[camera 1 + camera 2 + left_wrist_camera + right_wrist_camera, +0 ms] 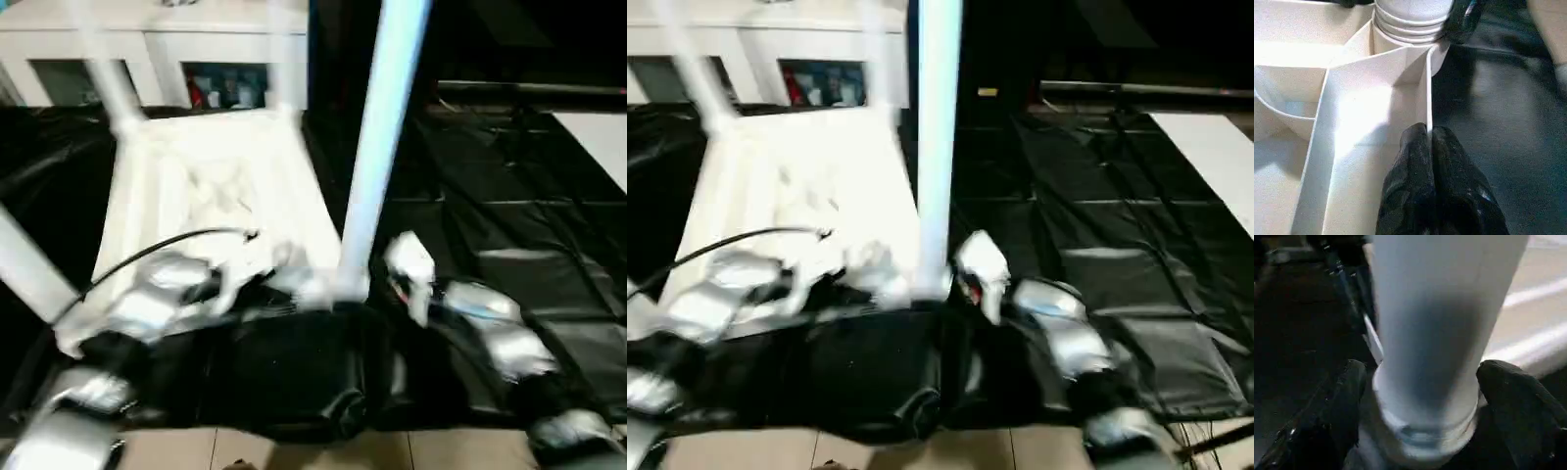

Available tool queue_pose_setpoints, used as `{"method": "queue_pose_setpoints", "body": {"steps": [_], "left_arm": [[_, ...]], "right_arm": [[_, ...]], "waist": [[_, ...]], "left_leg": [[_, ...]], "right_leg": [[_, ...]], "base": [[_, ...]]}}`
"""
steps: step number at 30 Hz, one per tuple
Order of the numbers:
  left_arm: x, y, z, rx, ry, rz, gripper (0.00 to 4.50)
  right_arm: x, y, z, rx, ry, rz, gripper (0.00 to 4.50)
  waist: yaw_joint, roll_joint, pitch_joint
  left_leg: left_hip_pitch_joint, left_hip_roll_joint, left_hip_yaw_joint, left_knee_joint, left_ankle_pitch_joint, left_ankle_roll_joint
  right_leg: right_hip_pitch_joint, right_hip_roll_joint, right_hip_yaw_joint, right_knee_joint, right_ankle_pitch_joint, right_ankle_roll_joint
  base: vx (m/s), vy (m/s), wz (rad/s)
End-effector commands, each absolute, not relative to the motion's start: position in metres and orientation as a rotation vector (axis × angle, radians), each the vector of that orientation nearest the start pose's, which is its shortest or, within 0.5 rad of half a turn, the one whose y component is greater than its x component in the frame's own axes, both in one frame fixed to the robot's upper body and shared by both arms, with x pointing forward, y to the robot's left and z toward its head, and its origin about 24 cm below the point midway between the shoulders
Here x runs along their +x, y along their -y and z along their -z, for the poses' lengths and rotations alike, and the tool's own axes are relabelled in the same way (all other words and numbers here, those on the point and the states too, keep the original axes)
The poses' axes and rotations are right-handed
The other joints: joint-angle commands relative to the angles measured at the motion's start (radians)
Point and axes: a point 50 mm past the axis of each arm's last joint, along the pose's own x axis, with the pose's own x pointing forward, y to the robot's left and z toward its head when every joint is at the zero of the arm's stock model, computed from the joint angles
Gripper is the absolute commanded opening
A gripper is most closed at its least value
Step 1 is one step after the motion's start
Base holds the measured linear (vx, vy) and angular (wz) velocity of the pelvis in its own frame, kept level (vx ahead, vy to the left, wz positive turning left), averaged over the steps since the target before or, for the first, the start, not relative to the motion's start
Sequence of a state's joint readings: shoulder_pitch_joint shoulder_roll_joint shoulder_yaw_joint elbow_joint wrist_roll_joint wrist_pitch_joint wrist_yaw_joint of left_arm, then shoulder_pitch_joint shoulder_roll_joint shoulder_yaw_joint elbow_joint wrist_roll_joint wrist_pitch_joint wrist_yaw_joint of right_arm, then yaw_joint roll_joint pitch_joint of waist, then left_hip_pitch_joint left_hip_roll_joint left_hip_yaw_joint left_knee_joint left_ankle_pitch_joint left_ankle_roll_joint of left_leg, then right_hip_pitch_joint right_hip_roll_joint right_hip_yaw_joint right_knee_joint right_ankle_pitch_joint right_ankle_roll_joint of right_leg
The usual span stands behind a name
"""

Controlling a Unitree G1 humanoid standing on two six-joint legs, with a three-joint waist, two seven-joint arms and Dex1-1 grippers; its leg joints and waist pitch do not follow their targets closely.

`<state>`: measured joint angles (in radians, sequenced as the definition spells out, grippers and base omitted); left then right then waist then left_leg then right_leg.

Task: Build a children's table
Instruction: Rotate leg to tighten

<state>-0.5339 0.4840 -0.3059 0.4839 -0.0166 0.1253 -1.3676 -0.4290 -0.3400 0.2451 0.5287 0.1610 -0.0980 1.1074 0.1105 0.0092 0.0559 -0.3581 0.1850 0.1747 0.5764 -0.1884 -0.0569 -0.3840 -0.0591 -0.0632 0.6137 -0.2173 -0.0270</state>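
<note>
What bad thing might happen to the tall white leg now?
The right end effector has its fingers spread on either side of the long white tube leg, so the leg might lean or pop out of its round corner socket. The left end effector, pinched shut on the white plastic table's thin rib, could slip off.

We see the children's table [211, 191] in plain white, its ribbed underside the same white and its upright leg [377, 147] white with a pale bluish cast. Beneath it we see glossy black sheeting [509, 245] over the floor, with a beige strip of floor [323, 448] at the near edge. Our forearms [509, 338] are silver, and the fingers [1422, 161] of our left claw [1430, 134] are black. A white cabinet [157, 39] behind holds red and blue items [220, 90].
</note>
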Motion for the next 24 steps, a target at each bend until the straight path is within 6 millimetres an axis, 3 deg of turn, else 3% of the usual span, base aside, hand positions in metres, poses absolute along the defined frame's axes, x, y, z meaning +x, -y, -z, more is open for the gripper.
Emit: {"method": "queue_pose_setpoints", "body": {"steps": [1, 6, 13, 24], "left_arm": [[0.2841, -0.1528, -0.0427, 0.404, -0.619, 1.571, 0.0], [0.286, -0.1555, -0.0437, 0.428, -0.608, 1.543, 0.0], [0.2853, -0.1554, -0.0457, 0.425, -0.615, 1.537, 0.0], [0.2858, -0.1559, -0.0455, 0.43, -0.622, 1.53, 0.0]], "right_arm": [[0.2927, 0.1363, -0.044, -0.242, -0.211, -1.318, 3.95], [0.2919, 0.1377, -0.0459, -0.248, -0.229, -1.347, 3.95], [0.2897, 0.1362, -0.0444, -0.242, -0.262, -1.392, 3.95], [0.2902, 0.1363, -0.0432, -0.232, -0.272, -1.392, 3.07]], "waist": [[0.001, 0.007, -0.059], [0.001, 0.003, -0.059], [0.002, 0.002, -0.064], [0.002, 0.002, -0.064]], "left_leg": [[0.009, 0.059, -0.011, -0.061, -0.153, 0.069], [0.006, 0.056, -0.014, -0.062, -0.149, 0.056], [0.004, 0.055, -0.013, -0.056, -0.104, 0.071], [0.004, 0.054, -0.013, -0.054, -0.101, 0.073]], "right_leg": [[0.044, -0.09, 0.054, -0.061, -0.03, -0.268], [0.048, -0.091, 0.053, -0.062, -0.054, -0.252], [0.049, -0.089, 0.051, -0.055, 0.008, -0.258], [0.05, -0.089, 0.049, -0.054, 0.01, -0.26]], "base": [[0.0, 0.0, 0.0], [0.0, 0.0, 0.0], [0.0, 0.0, 0.0], [0.0, 0.0, 0.0]]}}
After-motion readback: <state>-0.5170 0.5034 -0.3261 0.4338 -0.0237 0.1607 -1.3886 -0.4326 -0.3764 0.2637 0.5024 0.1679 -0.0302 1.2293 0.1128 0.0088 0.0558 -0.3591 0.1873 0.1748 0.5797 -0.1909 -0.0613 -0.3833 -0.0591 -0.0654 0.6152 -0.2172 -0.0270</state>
